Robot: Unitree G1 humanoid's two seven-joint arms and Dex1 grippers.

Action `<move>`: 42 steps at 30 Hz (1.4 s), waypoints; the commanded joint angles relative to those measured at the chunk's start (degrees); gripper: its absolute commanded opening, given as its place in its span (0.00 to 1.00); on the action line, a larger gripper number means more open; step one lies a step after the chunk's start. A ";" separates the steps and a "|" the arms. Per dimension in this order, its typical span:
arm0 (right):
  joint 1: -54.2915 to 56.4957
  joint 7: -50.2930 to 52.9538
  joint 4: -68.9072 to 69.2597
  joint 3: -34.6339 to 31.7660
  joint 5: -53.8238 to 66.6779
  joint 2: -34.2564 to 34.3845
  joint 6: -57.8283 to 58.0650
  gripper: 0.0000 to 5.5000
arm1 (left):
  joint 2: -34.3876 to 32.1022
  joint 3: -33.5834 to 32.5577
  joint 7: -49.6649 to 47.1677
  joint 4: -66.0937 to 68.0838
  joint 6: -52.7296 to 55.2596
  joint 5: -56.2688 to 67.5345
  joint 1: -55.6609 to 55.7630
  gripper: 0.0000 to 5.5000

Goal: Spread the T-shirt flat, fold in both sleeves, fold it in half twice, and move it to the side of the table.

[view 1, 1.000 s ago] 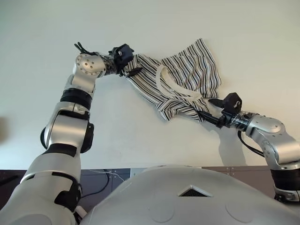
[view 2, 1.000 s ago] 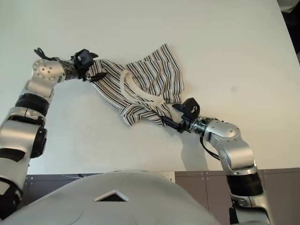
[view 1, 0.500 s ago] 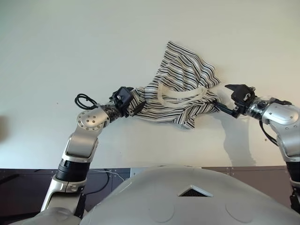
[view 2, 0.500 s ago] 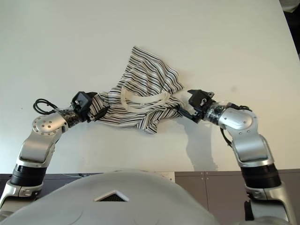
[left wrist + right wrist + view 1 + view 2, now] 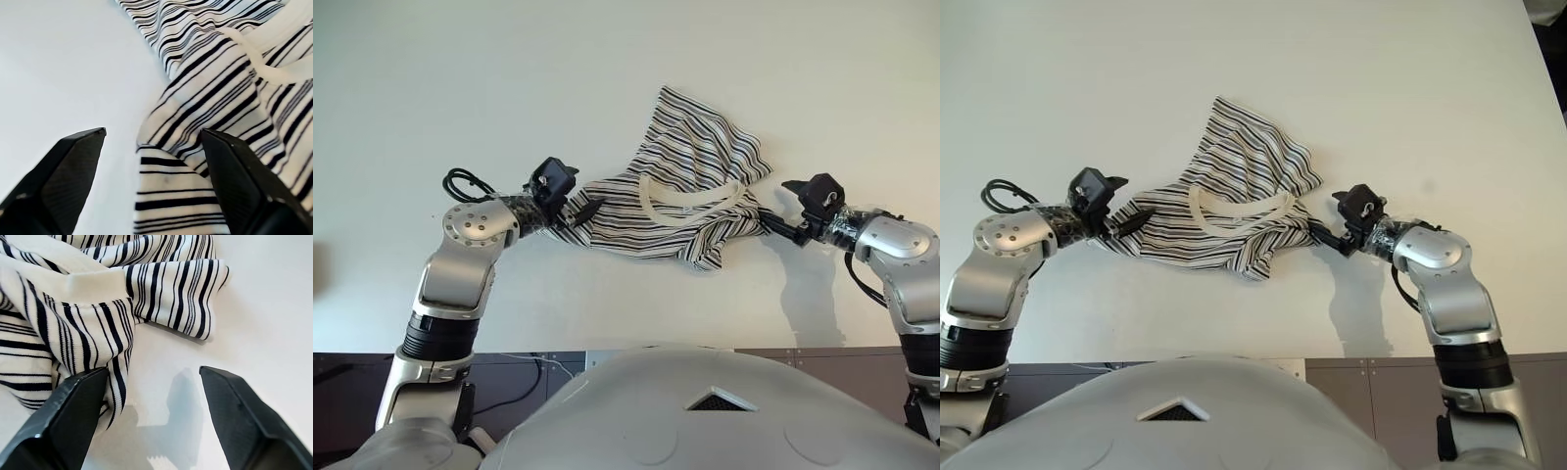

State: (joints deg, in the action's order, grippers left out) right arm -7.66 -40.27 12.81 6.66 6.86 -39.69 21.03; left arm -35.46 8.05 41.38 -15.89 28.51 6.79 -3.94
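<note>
The T-shirt (image 5: 680, 206) lies crumpled on the table (image 5: 460, 78), its long axis running nine to three o'clock and one flap pointing to twelve. The left gripper (image 5: 576, 210) sits at its nine and the right gripper (image 5: 781, 227) at its three, both spread against the cloth.

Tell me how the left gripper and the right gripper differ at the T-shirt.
The left gripper sits at the T-shirt's left end, the right gripper at its right end. Cloth lies between the left gripper's fingers; mostly bare table between the right gripper's. Both are open.

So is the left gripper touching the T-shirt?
Cannot tell. In the left wrist view the left gripper straddles the T-shirt edge; one finger overlaps the cloth, but no contact or gap shows.
</note>
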 commanded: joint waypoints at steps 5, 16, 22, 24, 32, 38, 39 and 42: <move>-2.52 -2.61 1.90 -0.63 3.18 -0.17 2.83 0.62 | 0.49 1.05 0.99 5.50 -3.37 -0.13 1.24 0.61; -3.48 -6.26 4.92 -5.05 10.37 -0.61 6.78 0.62 | 3.52 -0.71 0.84 10.50 -5.44 2.31 3.47 0.30; -5.50 -2.24 -1.70 1.06 -2.53 -3.04 -0.76 0.53 | 4.06 -0.38 0.30 11.93 -6.89 1.37 2.98 0.15; -6.34 -2.31 -1.59 2.30 -3.69 -2.83 -2.37 0.47 | 4.29 -0.33 0.19 12.27 -7.39 1.31 3.18 0.10; -3.03 0.13 -1.34 -1.19 1.01 1.79 -0.67 0.19 | 5.65 -6.53 -2.59 8.03 -8.57 4.87 5.35 0.02; 0.67 0.35 -1.60 -2.44 1.09 2.44 -2.78 0.02 | 5.46 -8.71 -2.85 4.53 -8.99 6.65 6.36 0.02; 2.29 1.39 -1.37 -3.58 2.07 3.54 -2.25 0.02 | 5.88 -9.23 -3.62 4.12 -9.08 6.77 7.30 0.02; 9.66 4.20 -1.03 -7.27 5.18 6.80 -1.80 0.02 | 7.19 -11.16 -5.99 3.68 -9.54 7.62 12.45 0.02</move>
State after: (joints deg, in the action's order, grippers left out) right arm -3.58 -37.62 11.18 2.10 10.02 -34.44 18.92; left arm -29.06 -1.35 36.98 -11.53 19.76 13.69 3.75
